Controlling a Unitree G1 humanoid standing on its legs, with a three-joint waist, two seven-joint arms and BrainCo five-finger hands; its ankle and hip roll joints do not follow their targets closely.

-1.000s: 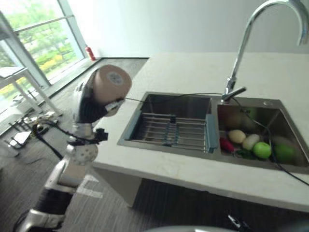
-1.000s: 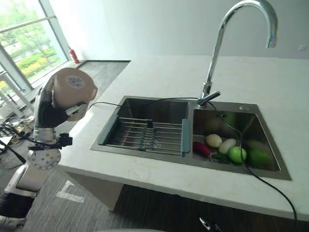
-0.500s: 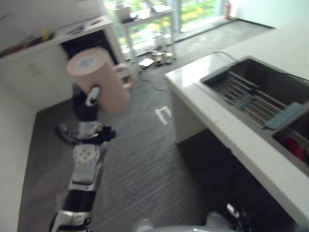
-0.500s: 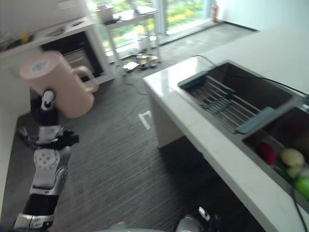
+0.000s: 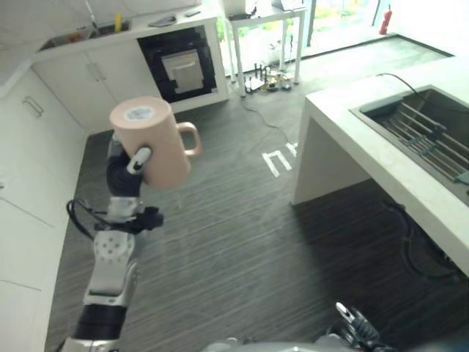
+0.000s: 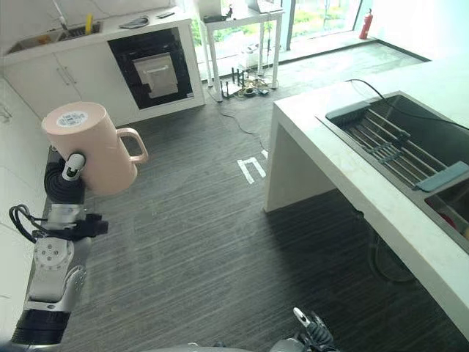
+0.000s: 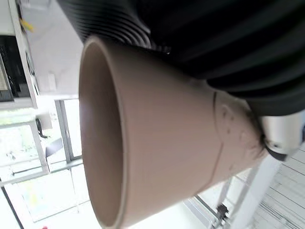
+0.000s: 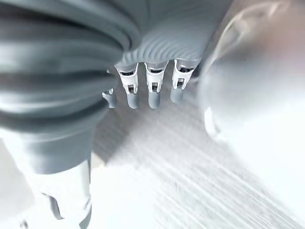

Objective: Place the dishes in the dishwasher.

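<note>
Above the dark floor, left hand (image 5: pixel 126 170) clasps the pink mug (image 5: pixel 152 142), raised upside down.
Likely light, rigid and smooth-glazed, so breakable and slippery; fingers curl round its body, handle free toward the tabletop (image 5: pixel 344 139). Right hand (image 8: pixel 150 88) hangs with fingers relaxed, empty. Dishwasher (image 5: pixel 181 67) stands well apart.

The pink mug (image 5: pixel 152 141) hides most of the left hand (image 5: pixel 119 174) behind it; only a thumb tip shows on its side. In the left wrist view the mug's handle is out of sight. Far beyond the mug, the items on the counter above the dark dishwasher opening (image 6: pixel 152 72) are too small to identify. The sink (image 6: pixel 410 155) is cut off by the picture's edge.
</note>
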